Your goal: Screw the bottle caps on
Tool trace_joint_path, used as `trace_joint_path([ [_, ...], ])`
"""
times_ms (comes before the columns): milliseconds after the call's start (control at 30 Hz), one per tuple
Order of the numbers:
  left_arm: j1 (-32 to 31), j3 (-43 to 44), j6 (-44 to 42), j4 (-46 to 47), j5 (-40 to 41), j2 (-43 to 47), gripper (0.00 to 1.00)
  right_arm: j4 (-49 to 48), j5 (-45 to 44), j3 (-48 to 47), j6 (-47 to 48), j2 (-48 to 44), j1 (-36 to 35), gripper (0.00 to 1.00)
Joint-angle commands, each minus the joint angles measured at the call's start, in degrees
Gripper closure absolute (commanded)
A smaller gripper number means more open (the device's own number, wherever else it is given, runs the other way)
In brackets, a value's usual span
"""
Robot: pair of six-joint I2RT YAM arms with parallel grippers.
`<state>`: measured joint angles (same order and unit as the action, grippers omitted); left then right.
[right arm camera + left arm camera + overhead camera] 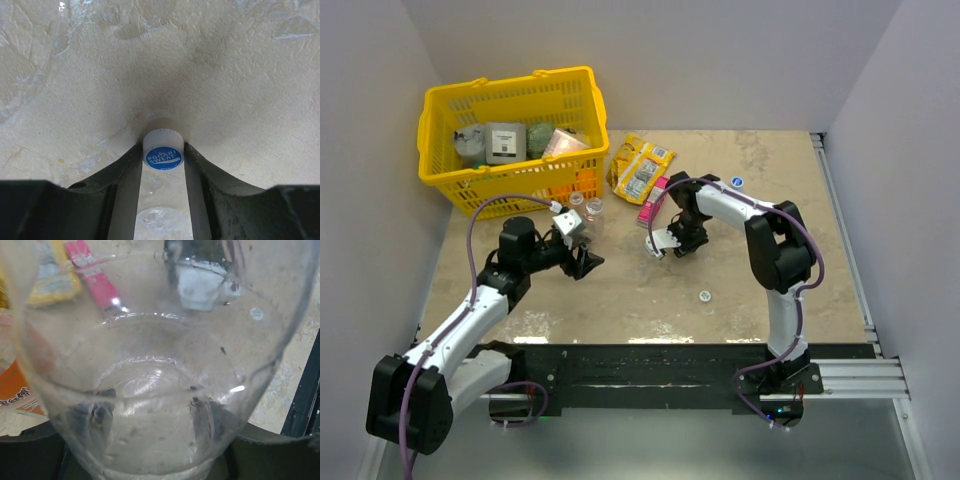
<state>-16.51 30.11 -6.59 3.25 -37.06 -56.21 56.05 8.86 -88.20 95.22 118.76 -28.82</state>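
The right gripper [666, 245] sat low over the middle of the table [747, 294], its two fingers [125, 175] closing on a blue-topped cap [163, 155] printed "POCARI SWEAT"; the wrist view showed the cap between the very fingertips, at or just above the table. To the left of centre, the left gripper [584, 262] had its fingers closed against the lower body of a clear bottle [160, 390], which filled its wrist view, the dark pads showing through the plastic on either side. A whitish cap [705, 296] lay loose below and right of centre, and a blue cap [737, 182] lay upper right, beside the right arm. A pink packet [653, 200] and a yellow packet [640, 168] lay above centre, beside the yellow basket [510, 110] at upper left.
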Motion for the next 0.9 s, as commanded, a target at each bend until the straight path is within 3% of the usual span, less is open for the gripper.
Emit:
trace_joint_path([
  [0, 0.4, 0.0, 0.9, 2.7, -0.9, -0.1, 1.0, -0.2, -0.2, 0.1, 0.2, -1.5, -0.1, 0.6],
  [233, 0.4, 0.0, 0.2, 2.9, -1.8, -0.8, 1.0, 0.5, 0.5, -0.5, -0.9, -3.2, -0.1, 0.72],
  [467, -0.6, -3.3, -12.9, 6.9, -9.9, -3.7, 1.0, 11.4, 9.6, -1.4, 2.8, -17.6, -0.4, 0.81],
  [700, -8.3, -0.9, -23.9, 9.4, -15.6, -13.0, 1.0, 17.7, 17.9, -2.2, 7.0, -38.0, -6.5, 0.81],
  [867, -14.4, -3.6, -25.9, 19.0, -13.4, -15.1, 1.0, 17.7, 21.5, -5.7, 7.6, -42.6, -13.3, 0.8],
])
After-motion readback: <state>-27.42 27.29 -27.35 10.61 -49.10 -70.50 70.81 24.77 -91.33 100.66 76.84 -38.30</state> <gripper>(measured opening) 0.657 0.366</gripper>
